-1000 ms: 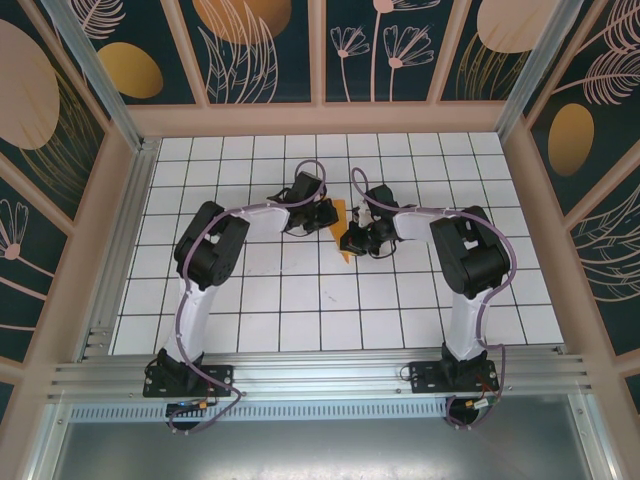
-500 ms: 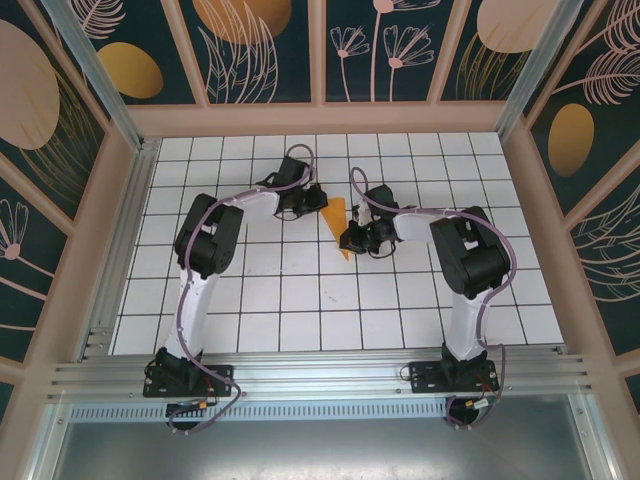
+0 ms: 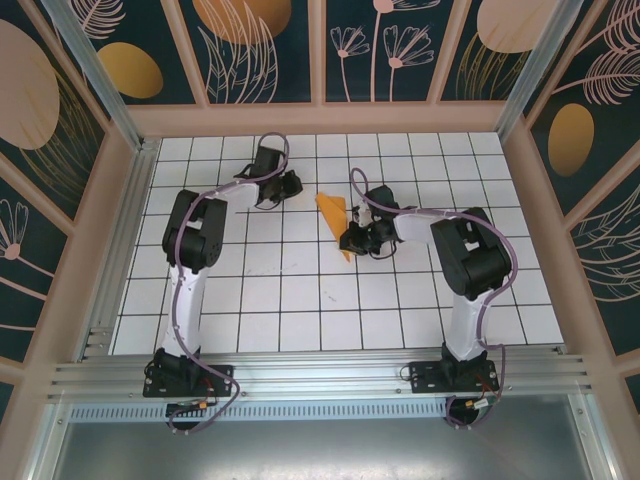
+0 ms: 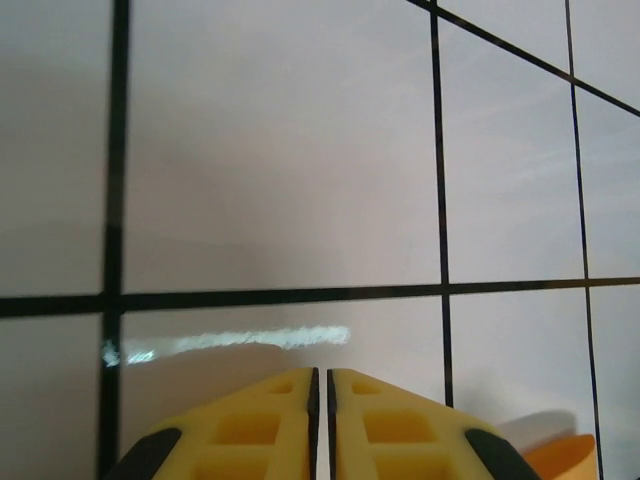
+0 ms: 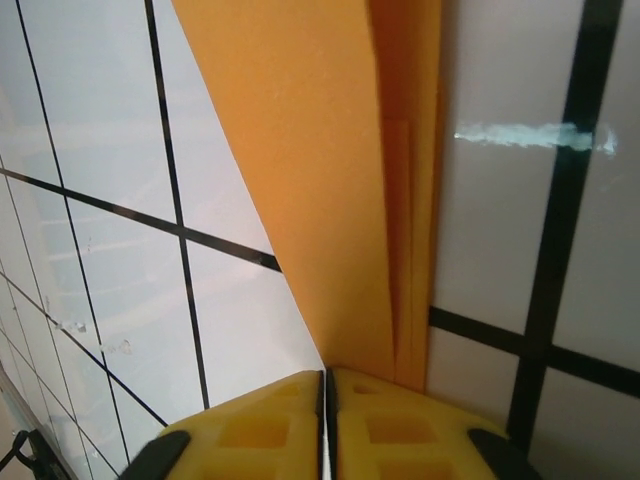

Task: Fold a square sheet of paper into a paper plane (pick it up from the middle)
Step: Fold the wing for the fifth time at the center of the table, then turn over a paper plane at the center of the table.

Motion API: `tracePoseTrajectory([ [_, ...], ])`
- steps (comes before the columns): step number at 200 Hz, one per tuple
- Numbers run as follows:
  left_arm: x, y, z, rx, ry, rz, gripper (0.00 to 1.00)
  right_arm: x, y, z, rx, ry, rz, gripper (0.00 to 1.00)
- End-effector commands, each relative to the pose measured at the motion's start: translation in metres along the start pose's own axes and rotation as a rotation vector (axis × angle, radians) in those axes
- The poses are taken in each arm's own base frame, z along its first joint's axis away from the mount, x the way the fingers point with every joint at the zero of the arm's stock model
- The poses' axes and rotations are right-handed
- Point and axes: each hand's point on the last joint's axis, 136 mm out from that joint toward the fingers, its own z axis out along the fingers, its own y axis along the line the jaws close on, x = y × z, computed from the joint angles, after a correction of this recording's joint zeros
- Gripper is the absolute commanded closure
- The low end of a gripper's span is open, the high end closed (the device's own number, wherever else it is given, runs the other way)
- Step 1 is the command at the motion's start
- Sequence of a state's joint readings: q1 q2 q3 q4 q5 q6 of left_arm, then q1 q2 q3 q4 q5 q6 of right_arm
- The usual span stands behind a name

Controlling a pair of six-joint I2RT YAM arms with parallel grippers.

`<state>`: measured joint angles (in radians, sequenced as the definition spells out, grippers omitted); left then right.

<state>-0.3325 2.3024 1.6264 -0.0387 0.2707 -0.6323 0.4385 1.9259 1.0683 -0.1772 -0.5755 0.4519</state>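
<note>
Since a second ago my left gripper (image 3: 288, 186) has swung off to the left, well apart from the paper. Its yellow fingers (image 4: 250, 430) are pressed together on nothing above the white grid-tiled table (image 3: 300, 300). Right of it, the slim folded orange paper plane (image 3: 332, 208) tilts up off the tiles (near end low), pressed down there by my right gripper (image 3: 350, 240), whose jaws are all but closed.

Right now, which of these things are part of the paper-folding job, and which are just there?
Job:
paper
left arm
right arm

Just there:
tiled table
patterned walls
metal rail
</note>
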Motion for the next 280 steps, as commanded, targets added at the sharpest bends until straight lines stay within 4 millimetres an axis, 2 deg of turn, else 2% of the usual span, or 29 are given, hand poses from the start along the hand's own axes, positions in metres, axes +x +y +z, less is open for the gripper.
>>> tracePoseTrajectory([
  [1,-0.023,-0.02,-0.052,0.015,-0.103,0.005,0.84,-0.004,0.022,-0.022,-0.025,-0.025,-0.024,0.78],
  [21,-0.014,-0.027,-0.082,0.057,-0.137,-0.02,0.8,-0.034,0.062,-0.058,-0.103,-0.16,-0.093,0.61],
  [36,0.0,-0.03,-0.097,0.067,-0.14,-0.022,0.77,-0.053,0.067,-0.082,-0.086,-0.264,-0.093,0.52],
  [57,0.02,-0.031,-0.107,0.02,-0.127,-0.005,0.68,-0.074,0.045,-0.107,0.014,-0.401,-0.07,0.43],
  [79,0.04,-0.031,-0.109,-0.079,-0.109,0.025,0.53,-0.084,0.017,-0.115,0.081,-0.458,-0.025,0.37],
  [104,0.069,-0.051,-0.1,-0.186,-0.084,0.092,0.39,-0.086,-0.013,-0.12,0.153,-0.499,0.053,0.29],
  [136,0.096,-0.08,-0.086,-0.297,-0.085,0.156,0.28,-0.078,-0.053,-0.128,0.236,-0.551,0.18,0.15],
  [154,0.105,-0.1,-0.074,-0.33,-0.077,0.204,0.28,-0.073,-0.071,-0.134,0.255,-0.579,0.238,0.11],
  [183,0.117,-0.118,-0.05,-0.389,-0.039,0.258,0.38,-0.065,-0.086,-0.141,0.265,-0.588,0.282,0.1],
  [203,0.12,-0.119,-0.039,-0.445,-0.019,0.27,0.47,-0.061,-0.091,-0.144,0.266,-0.591,0.29,0.1],
  [245,0.124,-0.112,-0.022,-0.499,0.0,0.288,0.56,-0.057,-0.093,-0.147,0.264,-0.594,0.29,0.1],
  [280,0.123,-0.114,-0.019,-0.505,0.001,0.287,0.65,-0.056,-0.093,-0.148,0.258,-0.59,0.286,0.1],
])
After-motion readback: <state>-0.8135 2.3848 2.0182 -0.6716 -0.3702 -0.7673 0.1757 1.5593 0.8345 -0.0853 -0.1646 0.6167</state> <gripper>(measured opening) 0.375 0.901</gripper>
